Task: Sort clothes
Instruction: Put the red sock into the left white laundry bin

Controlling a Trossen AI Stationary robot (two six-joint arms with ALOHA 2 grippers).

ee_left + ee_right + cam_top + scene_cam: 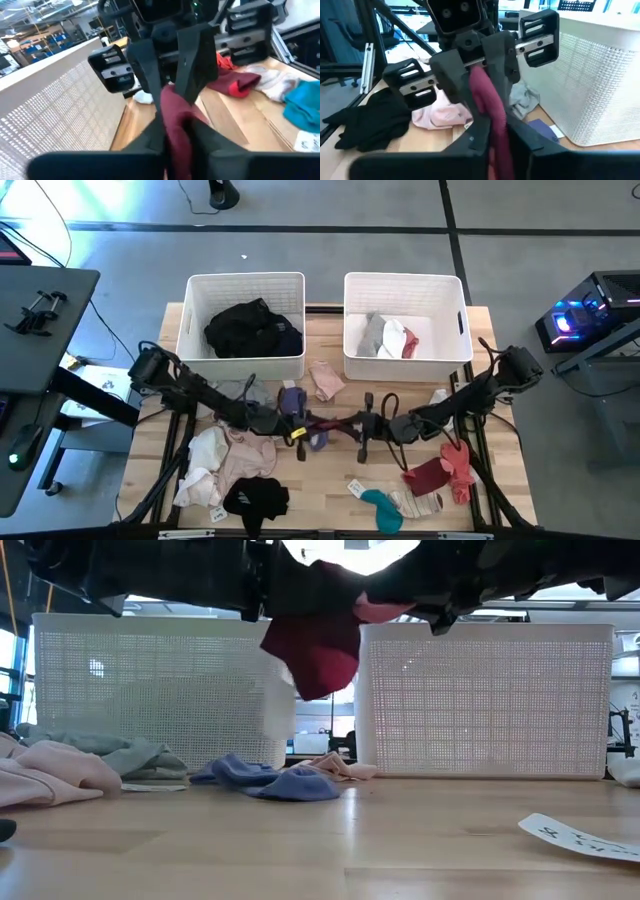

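- Left white rectangular plastic bin [200, 290] holds black garments [245, 325].
- Left gripper [298, 426], mid-table, is clamped on a small maroon fabric garment [318, 652] hanging above the wooden table [330, 470].
- Right gripper [352, 423] faces it, fingers pinching the same maroon piece.
- Right white bin [440, 290] holds grey, white and red clothes [388, 337].

2 white bins [246, 285], 2 grippers [330, 423], 1 teal sock [380, 508]

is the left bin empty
No, the left bin holds a heap of black clothes in the high view.
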